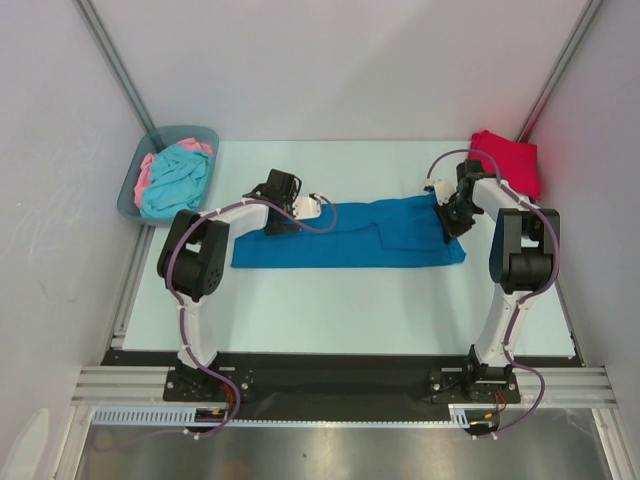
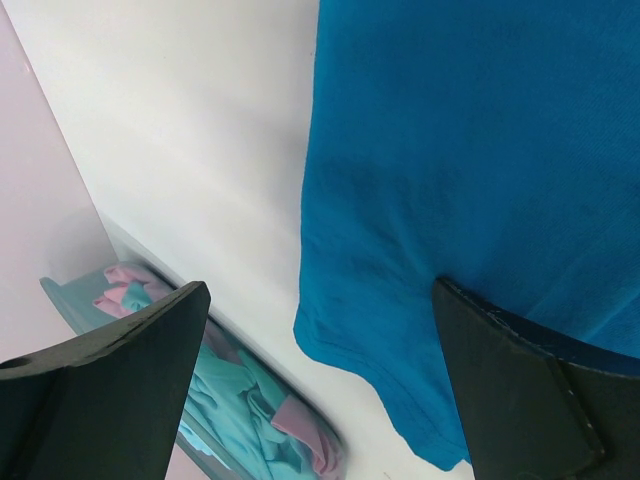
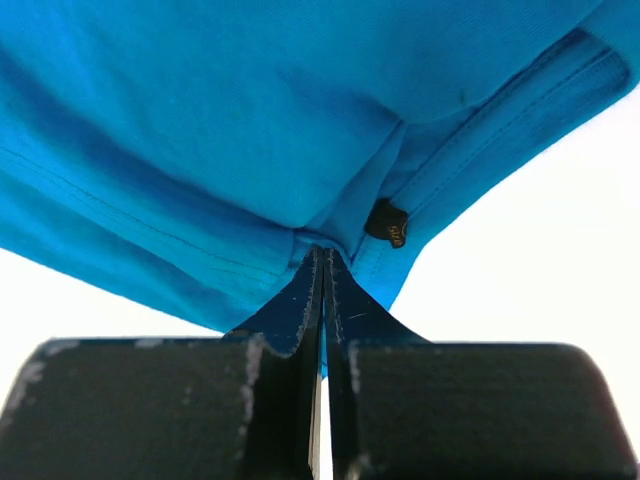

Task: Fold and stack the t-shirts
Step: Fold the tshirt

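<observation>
The blue t-shirt [image 1: 350, 238] lies spread across the bench [image 1: 300, 305]. Your right pincer [image 3: 322, 255] is clamped on its right edge; your left pincer [image 2: 320, 290] stands wide open over its left end. Red t-shirt [image 1: 505, 160], far right corner; turquoise t-shirt [image 1: 182, 182] and pink t-shirt [image 1: 147, 172] in the bin [image 1: 125, 197], far left.

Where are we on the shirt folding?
Done, apparently: red shirt parked at the far right corner. In hand: blue shirt spread on the table, right gripper shut on one end, left gripper open over the other. Left: turquoise shirt, pink shirt, in the bin.
</observation>
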### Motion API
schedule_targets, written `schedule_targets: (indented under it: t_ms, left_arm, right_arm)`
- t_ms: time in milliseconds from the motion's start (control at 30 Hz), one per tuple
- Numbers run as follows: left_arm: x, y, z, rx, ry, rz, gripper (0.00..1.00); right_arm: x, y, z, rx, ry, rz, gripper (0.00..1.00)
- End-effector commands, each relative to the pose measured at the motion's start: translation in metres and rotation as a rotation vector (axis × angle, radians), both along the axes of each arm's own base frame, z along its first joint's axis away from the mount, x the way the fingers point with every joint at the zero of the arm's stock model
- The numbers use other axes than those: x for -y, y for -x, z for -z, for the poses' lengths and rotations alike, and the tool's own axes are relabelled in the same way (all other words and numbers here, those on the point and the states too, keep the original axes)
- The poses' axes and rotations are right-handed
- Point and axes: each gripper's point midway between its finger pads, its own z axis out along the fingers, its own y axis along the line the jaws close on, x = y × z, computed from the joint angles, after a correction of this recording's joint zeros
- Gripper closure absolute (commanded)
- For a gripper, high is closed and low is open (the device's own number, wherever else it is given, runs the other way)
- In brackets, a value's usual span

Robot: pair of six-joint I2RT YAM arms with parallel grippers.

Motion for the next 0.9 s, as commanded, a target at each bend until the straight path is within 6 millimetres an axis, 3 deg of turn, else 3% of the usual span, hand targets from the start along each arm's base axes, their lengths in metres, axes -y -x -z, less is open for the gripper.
schedule_targets:
  t_ms: [0, 133, 267, 400, 633, 733, 767, 800, 867]
  left_arm:
    - [0.003, 0.003, 0.011, -0.033, -0.002, 0.021, 0.00]
    - [0.004, 0.002, 0.009, -0.029, 0.003, 0.019, 0.00]
    - [0.004, 0.003, 0.008, -0.028, 0.004, 0.015, 0.00]
    - [0.004, 0.003, 0.005, -0.022, 0.007, 0.011, 0.00]
    - [0.004, 0.001, -0.001, -0.009, 0.009, 0.010, 0.00]
    - [0.004, 0.002, -0.005, -0.002, 0.012, 0.011, 0.00]
    - [0.004, 0.003, -0.005, -0.004, 0.010, 0.010, 0.00]
    - [0.004, 0.004, -0.004, -0.004, 0.009, 0.013, 0.00]
    - [0.004, 0.004, -0.005, -0.004, 0.009, 0.013, 0.00]
  right_arm:
    - [0.010, -0.018, -0.008, 0.053, 0.043, -0.010, 1.00]
    - [0.012, -0.015, -0.005, 0.044, 0.047, -0.010, 1.00]
    - [0.013, -0.015, -0.005, 0.042, 0.054, -0.004, 0.77]
    - [0.019, -0.016, -0.010, 0.057, 0.078, 0.003, 0.72]
    - [0.033, -0.017, -0.049, 0.152, 0.113, 0.007, 0.71]
    - [0.037, -0.001, -0.055, 0.167, 0.138, -0.033, 0.71]
    - [0.039, 0.001, -0.065, 0.208, 0.155, -0.037, 0.71]
    - [0.040, 0.015, -0.056, 0.182, 0.157, -0.049, 0.70]
    - [0.038, 0.023, -0.066, 0.221, 0.158, -0.089, 0.67]
